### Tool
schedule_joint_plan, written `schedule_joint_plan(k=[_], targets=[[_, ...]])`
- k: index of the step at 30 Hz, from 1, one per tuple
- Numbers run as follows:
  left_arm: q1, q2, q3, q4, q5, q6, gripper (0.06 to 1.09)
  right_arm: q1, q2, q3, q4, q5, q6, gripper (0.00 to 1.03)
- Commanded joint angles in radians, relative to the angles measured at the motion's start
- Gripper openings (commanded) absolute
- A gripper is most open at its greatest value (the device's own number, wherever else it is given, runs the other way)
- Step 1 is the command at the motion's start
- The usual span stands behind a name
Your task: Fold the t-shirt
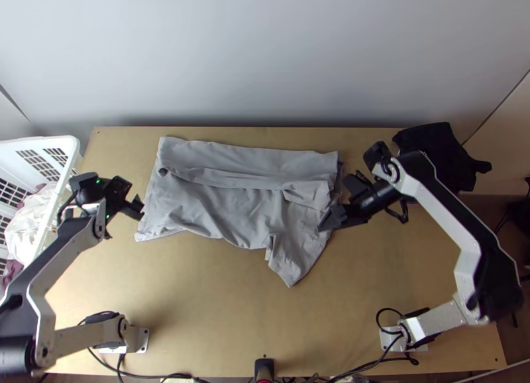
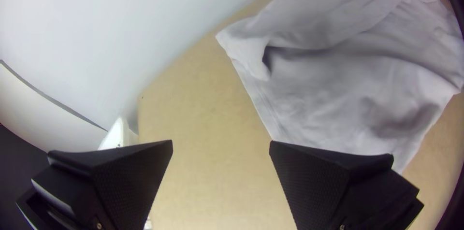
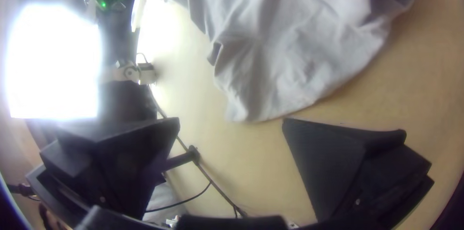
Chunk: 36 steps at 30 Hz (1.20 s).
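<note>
The left gripper (image 2: 221, 142) is being held wide just beside the t-shirt's left side, and the right gripper (image 3: 231, 121) is being held equally wide by its right side; no cloth is being pinched between either pair of fingers. The t-shirt (image 1: 232, 207) is being supported flat by the middle of the wooden table (image 1: 212, 303), toward its far edge, with a long loose ridge (image 1: 245, 179) being formed from left to right across it. At the near right, a sleeve-like corner (image 1: 291, 264) is being left jutting toward the near edge, so the outline is being kept uneven. The grippers are probably being stationed at opposite sides so that both ends can be taken together, and the wide spacing of the fingers is presumably being kept for a layer to be admitted. The fold is seemingly being left only partly made; the corner is likely needing to be tucked in and the ridge smoothed. If only the upper layer is being caught, the thin fabric may be bunched or the whole shirt dragged askew.
</note>
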Motion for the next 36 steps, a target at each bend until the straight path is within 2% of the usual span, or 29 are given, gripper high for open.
schedule_joint_plan(k=[1,3,5,9,12,16,21,28,36], targets=[[0.062,-0.171,-0.120,-0.052,0.050,0.001,1.03,0.112,-0.138,-0.185,0.080,0.028,0.048,0.98],[0.062,-0.188,-0.140,-0.047,0.050,-0.027,1.03,0.157,-0.174,-0.224,0.129,0.046,0.069,0.98],[0.060,-0.205,-0.163,-0.047,0.050,-0.044,1.03,0.218,-0.188,-0.273,0.203,0.115,0.106,0.98],[0.054,-0.243,-0.198,-0.044,0.050,-0.078,1.03,0.338,-0.181,-0.334,0.251,0.231,0.126,0.98],[0.051,-0.259,-0.215,-0.043,0.050,-0.091,1.03,0.371,-0.174,-0.359,0.289,0.254,0.143,0.98],[0.052,-0.271,-0.229,-0.034,0.050,-0.104,1.03,0.413,-0.171,-0.402,0.376,0.272,0.210,0.98],[0.057,-0.291,-0.232,-0.030,0.050,-0.116,1.03,0.485,-0.163,-0.420,0.478,0.339,0.295,0.98],[0.060,-0.300,-0.234,-0.024,0.050,-0.116,1.03,0.497,-0.123,-0.391,0.519,0.393,0.328,0.98],[0.062,-0.302,-0.231,-0.018,0.050,-0.124,1.03,0.569,-0.071,-0.386,0.559,0.471,0.351,0.98]])
